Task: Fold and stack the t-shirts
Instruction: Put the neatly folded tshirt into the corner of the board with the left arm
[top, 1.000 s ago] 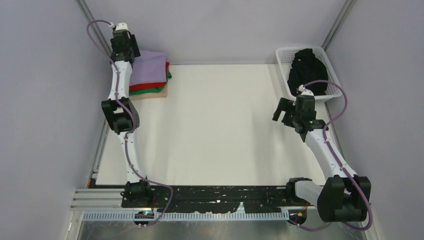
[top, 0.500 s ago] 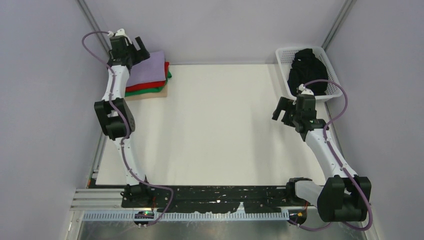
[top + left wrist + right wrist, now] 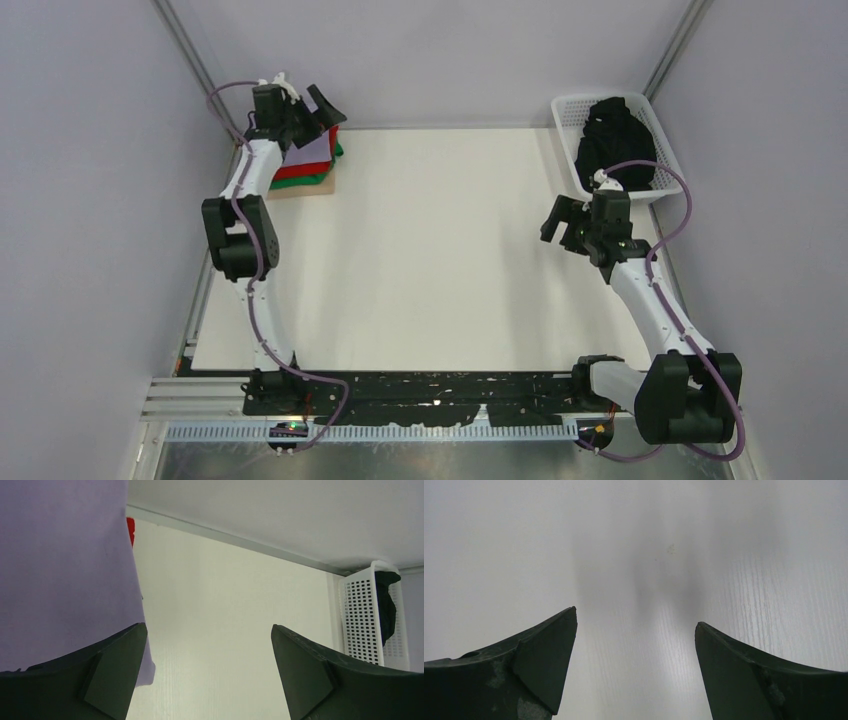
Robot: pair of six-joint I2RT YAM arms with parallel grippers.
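Lavender tee [image 3: 65, 570] is seen folded atop red tee [image 3: 296, 171] & green tee [image 3: 310, 181], upper left; black tee [image 3: 612, 135] is yet to be folded, in basket [image 3: 362, 615], upper right; L & R jaws are spread, empty.

The desk [image 3: 664, 540] is matt white with a faint wood grain. At ten o'clock the lavender t-shirt [image 3: 65, 570] is soft, smooth cloth. At two o'clock the basket [image 3: 361, 615] is white plastic lattice.
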